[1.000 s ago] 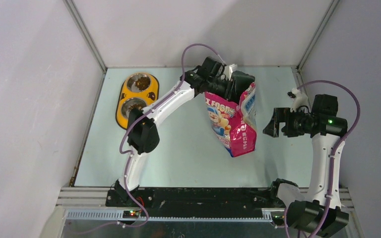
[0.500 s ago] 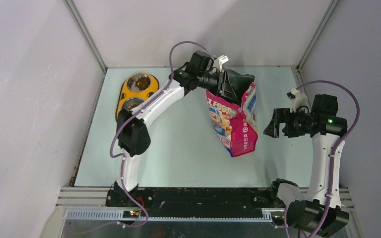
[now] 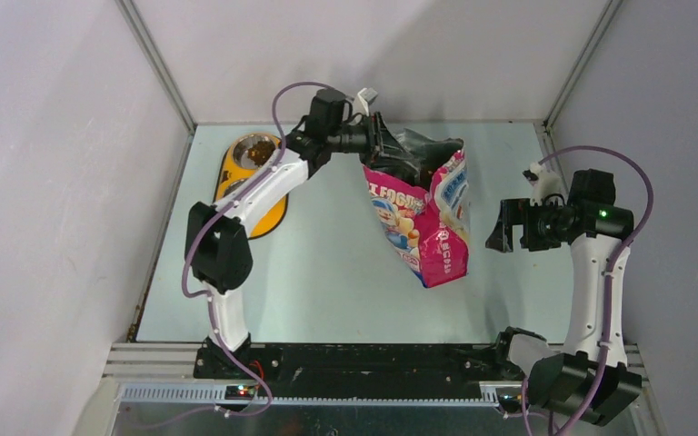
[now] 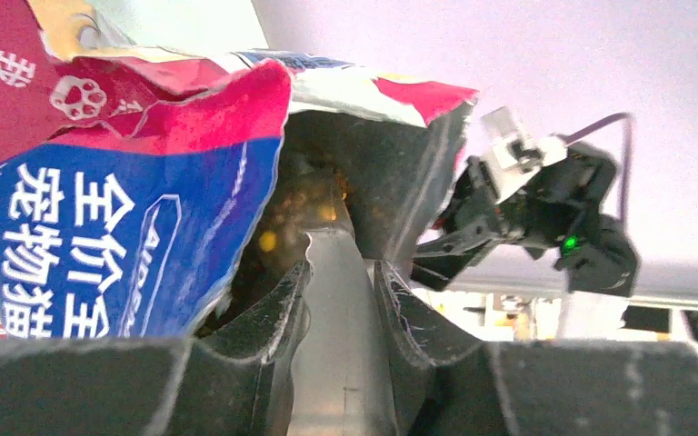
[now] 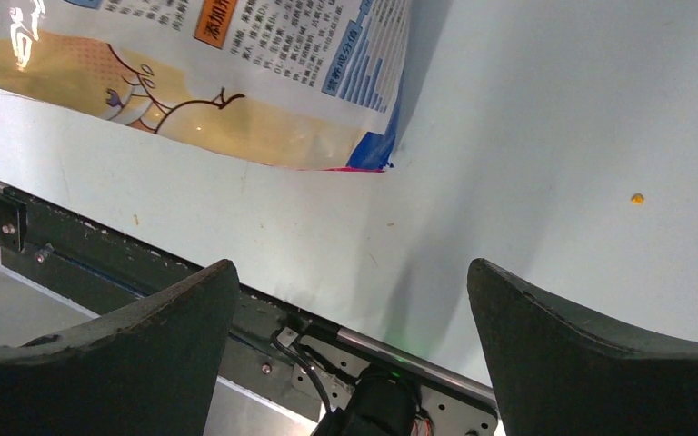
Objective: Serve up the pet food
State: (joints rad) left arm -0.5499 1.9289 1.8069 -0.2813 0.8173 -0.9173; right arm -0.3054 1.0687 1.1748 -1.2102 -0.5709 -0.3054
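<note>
Pet food [image 3: 256,151] lies in the far bowl [image 3: 240,145]; the near bowl [image 3: 233,187] has some too. My left gripper [image 4: 341,270] pinches the scoop [image 4: 332,245] inside the bag [image 3: 418,218]; my right gripper [image 5: 350,272] is spread.

Left arm [image 3: 268,186]: white link shells, black joint housings, a purple cable [image 3: 302,84] looped along it.
Right arm [image 3: 591,282]: same white-and-black build, its own purple cable, a green light [image 3: 602,213] lit on the wrist housing.
Left gripper [image 4: 341,265]: matte black fingers [image 4: 264,318] with curved inner edges, dusty and scuffed.
Right gripper [image 5: 353,268]: broad black fingers with tapered tips.
White bracket [image 3: 364,94]: small, angular, fixed by the left wrist.
</note>
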